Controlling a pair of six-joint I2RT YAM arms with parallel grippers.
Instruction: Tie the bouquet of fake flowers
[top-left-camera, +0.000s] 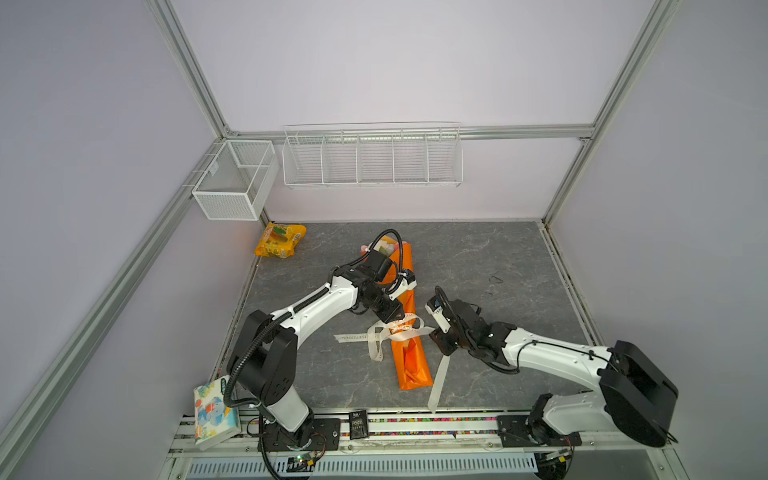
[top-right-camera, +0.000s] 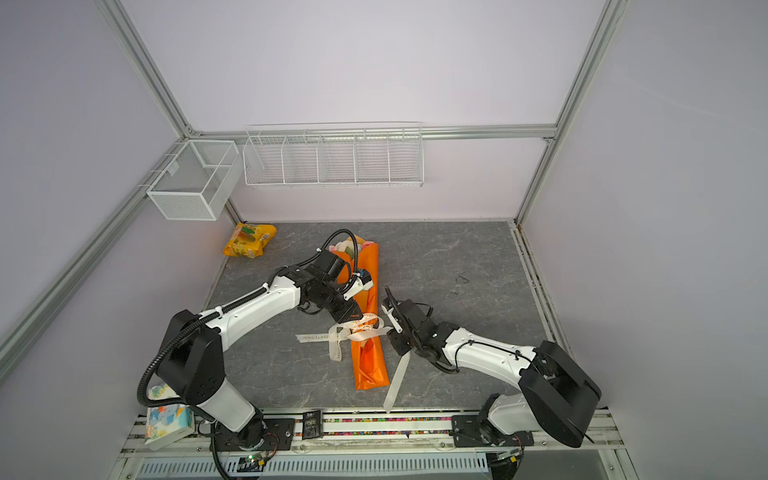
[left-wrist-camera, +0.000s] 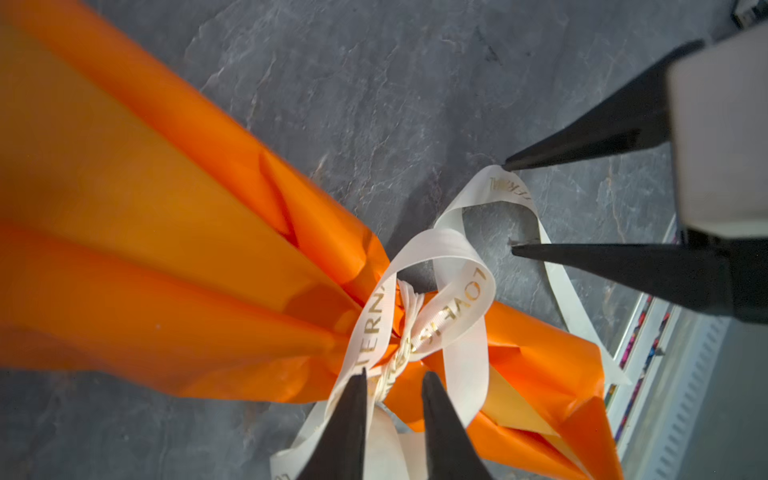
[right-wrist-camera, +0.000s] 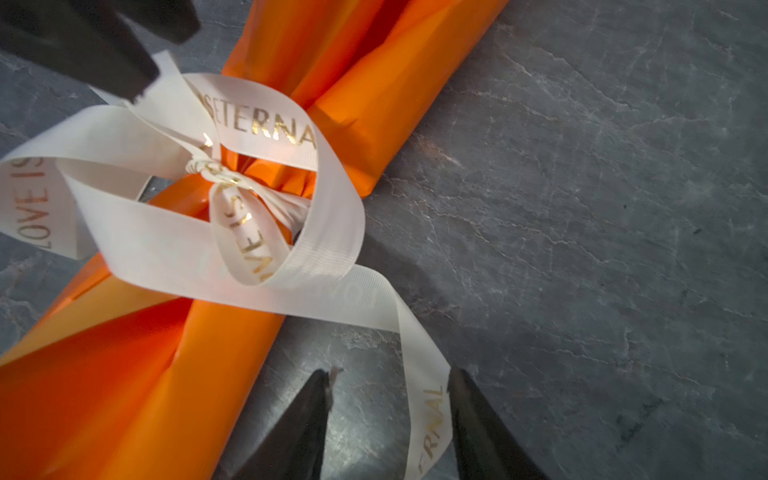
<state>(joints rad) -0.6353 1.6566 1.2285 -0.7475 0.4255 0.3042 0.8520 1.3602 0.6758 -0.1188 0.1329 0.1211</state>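
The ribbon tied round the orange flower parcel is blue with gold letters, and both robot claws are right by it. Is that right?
Not quite. The ribbon is cream-white, not blue; the right wrist view shows it clearly. The rest holds: it is tied round the orange-wrapped bouquet, carries gold letters, and the left gripper and right gripper are both right by it.

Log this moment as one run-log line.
cream gold-lettered ribbon: knotted round orange paper-wrapped bouquet of fake flowers | left gripper: open at knot | right gripper: open, ribbon tail between jaws
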